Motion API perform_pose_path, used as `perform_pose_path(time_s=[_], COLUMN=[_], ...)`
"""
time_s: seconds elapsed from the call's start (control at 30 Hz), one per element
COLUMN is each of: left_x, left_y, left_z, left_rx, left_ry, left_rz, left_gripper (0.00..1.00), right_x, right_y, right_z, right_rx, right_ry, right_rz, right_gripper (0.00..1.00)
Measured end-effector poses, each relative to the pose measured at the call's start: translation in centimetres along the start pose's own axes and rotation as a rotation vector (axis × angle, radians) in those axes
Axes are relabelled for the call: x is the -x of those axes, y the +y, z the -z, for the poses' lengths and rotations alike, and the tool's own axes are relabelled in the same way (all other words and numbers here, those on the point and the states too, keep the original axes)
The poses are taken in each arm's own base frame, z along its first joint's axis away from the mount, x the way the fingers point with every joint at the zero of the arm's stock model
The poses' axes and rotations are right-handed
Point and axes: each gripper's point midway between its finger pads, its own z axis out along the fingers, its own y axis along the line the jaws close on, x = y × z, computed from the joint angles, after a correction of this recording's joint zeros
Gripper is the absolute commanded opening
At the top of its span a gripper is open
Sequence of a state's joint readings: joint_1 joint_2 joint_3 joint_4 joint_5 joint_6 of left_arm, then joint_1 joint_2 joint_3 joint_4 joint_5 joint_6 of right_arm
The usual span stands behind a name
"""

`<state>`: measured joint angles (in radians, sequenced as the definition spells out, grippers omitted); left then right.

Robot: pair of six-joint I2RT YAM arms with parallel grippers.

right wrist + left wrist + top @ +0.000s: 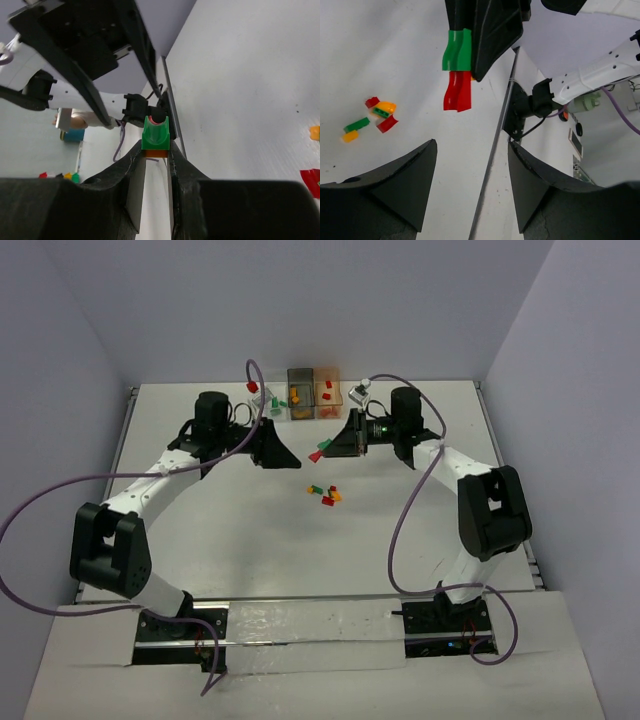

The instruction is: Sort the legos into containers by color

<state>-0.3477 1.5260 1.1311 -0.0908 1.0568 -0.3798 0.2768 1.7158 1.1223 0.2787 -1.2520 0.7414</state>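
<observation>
I count three containers in a row at the far edge of the table, against the back wall. The clear container shows a green brick, the dark grey container orange-yellow pieces, and the orange-tinted container red ones. The red thing by the clear one's far left corner is part of my left arm.

Both arms hang between the row and the loose legos mid-table, with bare table towards the near edge. In that pile I make out two red, two green and two orange-yellow.

My right claw is clamped on a green-on-red lego stack, held off the table. My left claw is spread wide, holding nothing.
</observation>
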Motion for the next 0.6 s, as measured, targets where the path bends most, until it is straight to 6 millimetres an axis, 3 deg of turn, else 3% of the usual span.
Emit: perform_pose_path(time_s=[0.23,0.6], left_x=[0.3,0.5], left_y=[-0.9,-2.4], left_z=[-0.6,-1.4], left_rx=[-0.084,-0.146], left_ry=[-0.002,0.005], left_rz=[0.054,0.046], left_gripper=[0.63,0.54], right_x=[-0.1,-1.0], right_y=[2.6,3.2], right_z=[-0.2,-1.0], right_rx=[0.055,0.073], right_ry=[0.017,0.050], right_rz=[0.071,0.072], right_gripper=[0.00,0.00])
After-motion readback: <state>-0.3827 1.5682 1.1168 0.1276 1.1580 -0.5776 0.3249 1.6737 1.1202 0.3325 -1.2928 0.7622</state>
